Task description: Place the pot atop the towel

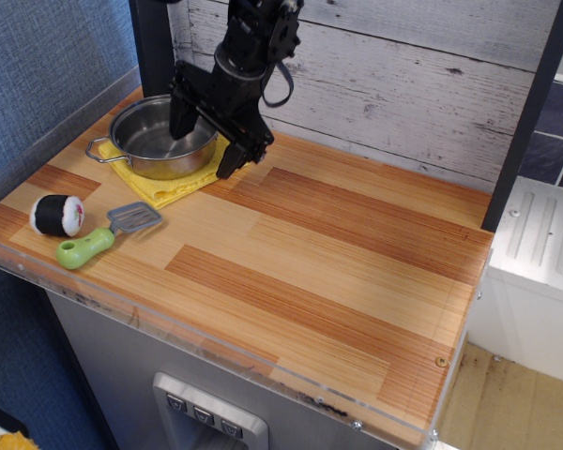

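Observation:
The shiny steel pot (155, 139) sits on the yellow towel (174, 183) at the back left of the wooden counter. One wire handle sticks out at its left. My black gripper (206, 142) hangs over the pot's right rim with its jaws spread wide. One finger (180, 120) is over the pot's inside, the other (235, 157) is outside, above the towel's right edge. It holds nothing.
A sushi-roll toy (56, 214) and a green-handled spatula (103, 236) lie at the front left. A white plank wall (403, 84) stands behind the counter. A dark post (525, 122) rises at the right edge.

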Robot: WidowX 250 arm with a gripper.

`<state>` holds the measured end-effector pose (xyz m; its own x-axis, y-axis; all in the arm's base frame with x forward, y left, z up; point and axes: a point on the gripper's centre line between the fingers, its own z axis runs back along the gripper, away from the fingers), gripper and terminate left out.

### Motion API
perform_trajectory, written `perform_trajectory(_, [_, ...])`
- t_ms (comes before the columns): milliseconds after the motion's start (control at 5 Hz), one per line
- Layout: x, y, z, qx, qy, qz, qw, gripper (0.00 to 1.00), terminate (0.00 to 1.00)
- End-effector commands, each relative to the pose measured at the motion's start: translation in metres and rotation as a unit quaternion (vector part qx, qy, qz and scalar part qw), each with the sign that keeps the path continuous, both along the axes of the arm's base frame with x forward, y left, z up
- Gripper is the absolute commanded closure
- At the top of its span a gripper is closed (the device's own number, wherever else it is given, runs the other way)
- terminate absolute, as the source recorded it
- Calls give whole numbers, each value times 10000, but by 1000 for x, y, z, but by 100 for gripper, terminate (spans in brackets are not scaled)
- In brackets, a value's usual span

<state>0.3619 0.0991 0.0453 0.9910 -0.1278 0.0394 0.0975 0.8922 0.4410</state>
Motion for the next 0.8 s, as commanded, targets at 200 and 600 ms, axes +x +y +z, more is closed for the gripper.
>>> perform_trajectory(200, [-13,-31,81,-84,-1072,-145,9941,0,0])
perform_trajectory(600, [-13,-31,81,-84,-1072,-145,9941,0,0])
